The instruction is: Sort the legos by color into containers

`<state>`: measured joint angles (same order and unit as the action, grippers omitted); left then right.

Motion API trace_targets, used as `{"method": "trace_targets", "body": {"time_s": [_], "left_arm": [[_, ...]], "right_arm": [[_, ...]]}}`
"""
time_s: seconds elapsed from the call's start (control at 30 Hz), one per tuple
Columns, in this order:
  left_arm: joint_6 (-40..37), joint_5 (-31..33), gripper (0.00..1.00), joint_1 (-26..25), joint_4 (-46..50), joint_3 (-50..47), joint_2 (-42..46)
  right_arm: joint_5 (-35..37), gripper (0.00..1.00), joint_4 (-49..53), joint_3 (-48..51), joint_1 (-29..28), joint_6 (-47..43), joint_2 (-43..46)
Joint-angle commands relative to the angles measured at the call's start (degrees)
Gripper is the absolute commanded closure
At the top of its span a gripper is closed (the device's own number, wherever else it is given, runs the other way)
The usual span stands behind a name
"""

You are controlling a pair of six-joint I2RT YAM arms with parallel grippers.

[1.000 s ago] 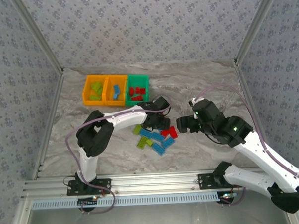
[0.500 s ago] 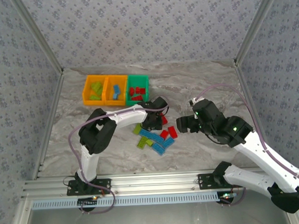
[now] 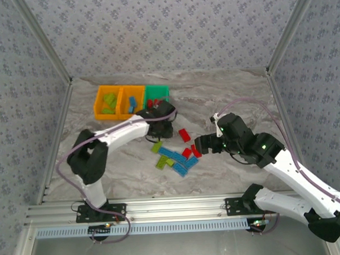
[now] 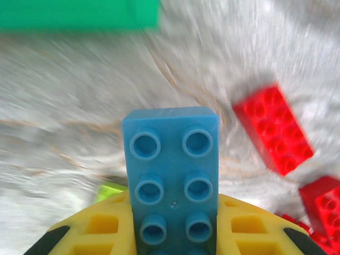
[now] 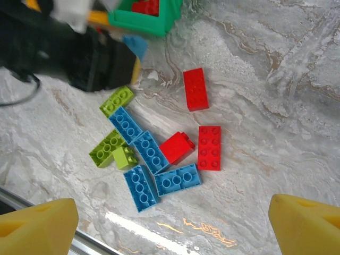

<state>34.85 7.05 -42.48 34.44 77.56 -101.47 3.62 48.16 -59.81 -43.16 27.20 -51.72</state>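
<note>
"What changed in that last second?"

"The left claw (image 3: 161, 112) had left the pile of legos (image 3: 174, 155) and swung up toward the containers. A second earlier it was down among the loose bricks. Now the pile lay behind and to its right."

"Did it bring anything with it?"

"Yes. Its wrist view showed a blue brick (image 4: 171, 180) clamped between the yellow fingers (image 4: 101, 228), studs facing the camera. So I judged the pick done and the carry under way."

"Where was the brick headed?"

"Probably the middle orange bin (image 3: 129, 115), which already held blue pieces. It sat just ahead and to the left of the claw. The green bin (image 3: 157, 87), which held red bricks, was directly in front of the claw and very close, so the claw would likely have needed to shift left before letting go."

"And the other arm?"

"The right claw (image 3: 200, 144) hovered over the pile with its fingers spread wide and nothing between them. Red, blue and lime bricks lay below it on the counter (image 3: 231, 102). One red brick (image 3: 184, 135) sat apart, between the two claws."
</note>
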Motion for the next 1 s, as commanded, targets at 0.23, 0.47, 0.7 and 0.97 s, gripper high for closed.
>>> {"method": "trace_targets", "body": {"time_s": [0.23, 0.47, 0.7, 0.97], "left_arm": [[-10.05, 7.69, 0.78, 19.35, -1.00, 13.01, -5.72], [-14.69, 1.08, 0.59, 24.15, 0.34, 23.79, -14.40], [-13.36, -0.96, 0.40, 23.95, 1.75, 22.30, -6.74], [-14.63, -8.77, 0.29, 14.29, 1.03, 4.56, 19.50]], "right_arm": [[1.24, 0.05, -0.20, 1.28, -0.26, 2.28, 1.54], [3.32, 0.05, 2.64, 1.50, -0.44, 2.45, 3.92], [5.77, 0.04, 2.21, 3.93, -0.18, 4.48, 5.37], [7.19, 0.03, -0.41, 5.88, 1.83, 4.57, -0.87]]}}
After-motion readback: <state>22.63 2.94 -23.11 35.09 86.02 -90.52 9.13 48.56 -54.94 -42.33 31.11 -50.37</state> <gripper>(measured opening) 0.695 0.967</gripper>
